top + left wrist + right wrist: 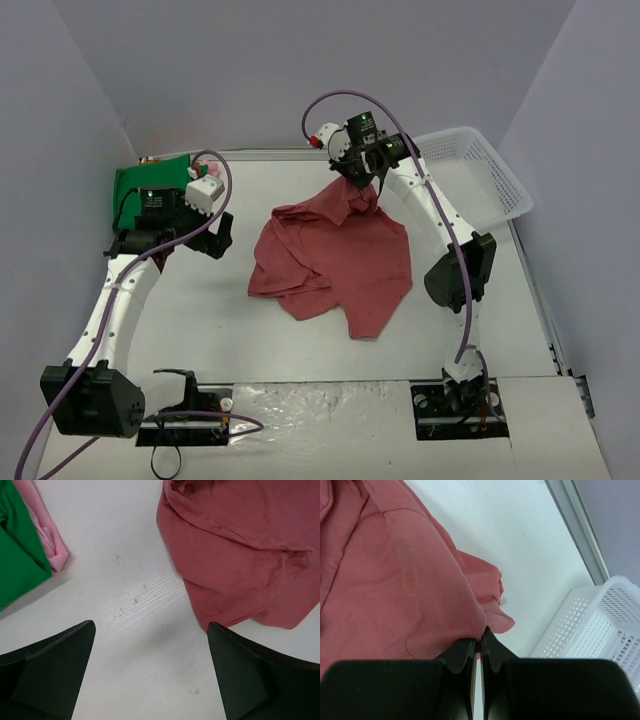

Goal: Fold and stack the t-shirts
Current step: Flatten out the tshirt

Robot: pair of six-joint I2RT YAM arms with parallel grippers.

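The dusty-red t-shirt (335, 250) lies crumpled in the middle of the table, its far edge pulled up. My right gripper (358, 178) is shut on that raised edge; in the right wrist view the cloth (395, 580) is pinched between the fingertips of the gripper (481, 641). A folded green t-shirt (150, 180) sits at the far left, with a pale pink t-shirt (47, 535) under its edge. My left gripper (150, 645) hangs open over bare table between the green shirt (15, 555) and the red shirt (240, 550), holding nothing.
A white mesh basket (475, 180) stands at the far right, also seen in the right wrist view as a basket (600, 625) beside the table's raised edge rail (575, 525). Grey walls close in the table on three sides.
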